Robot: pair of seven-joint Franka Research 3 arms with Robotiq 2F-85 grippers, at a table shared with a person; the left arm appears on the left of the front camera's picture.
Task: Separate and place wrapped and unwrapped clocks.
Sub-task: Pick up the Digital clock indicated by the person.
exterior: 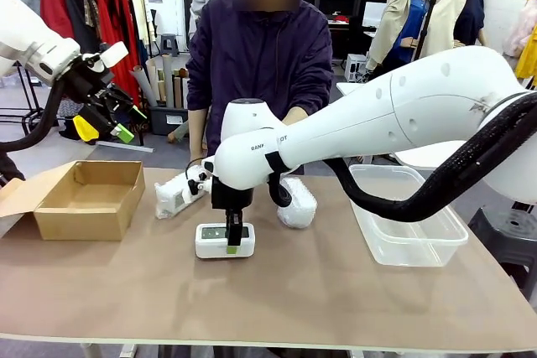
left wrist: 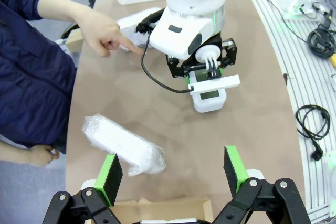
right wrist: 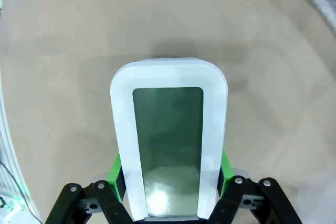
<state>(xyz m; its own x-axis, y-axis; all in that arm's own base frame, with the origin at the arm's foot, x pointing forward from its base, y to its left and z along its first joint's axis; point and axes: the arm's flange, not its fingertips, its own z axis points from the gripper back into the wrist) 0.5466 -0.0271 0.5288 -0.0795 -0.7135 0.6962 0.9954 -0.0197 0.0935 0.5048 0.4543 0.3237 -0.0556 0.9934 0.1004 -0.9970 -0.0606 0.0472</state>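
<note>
**Right gripper.** The right gripper (exterior: 233, 244) stands straight down over the bare clock (exterior: 220, 241). In the right wrist view its green pads (right wrist: 118, 174) press on the two long sides of the clock (right wrist: 169, 129), a little off the middle of its length. It is clamped on the clock, which rests flat on the table (exterior: 336, 291), screen up, about midway between the left and right edges.

**Left gripper.** The left gripper (exterior: 126, 121) hangs in the air above the table's left edge with its fingers spread wide and nothing between them.

**Other items.**
- The boxy wrapped bundle (exterior: 178, 193) and the rounded wrapped bundle (exterior: 298, 203) both lie toward the far edge.
- The person's hand (left wrist: 102, 30) points a finger near the rounded bundle.
- A cardboard box (exterior: 88, 199) sits at the left edge.
- A clear plastic tub (exterior: 407, 224) sits toward the right edge.

**Handling assessment.**
- The clock looks like a hard, glossy plastic shell: probably light and stiff, and likely slippery.
- The screen is the weak point and should stay free of the pads.
- Holding it across the narrow width suits it. A hold nearer the middle of its length would tip less than this one a little off it.
- The wrapped bundles should give under pressure, and the wrap may slide.
</note>
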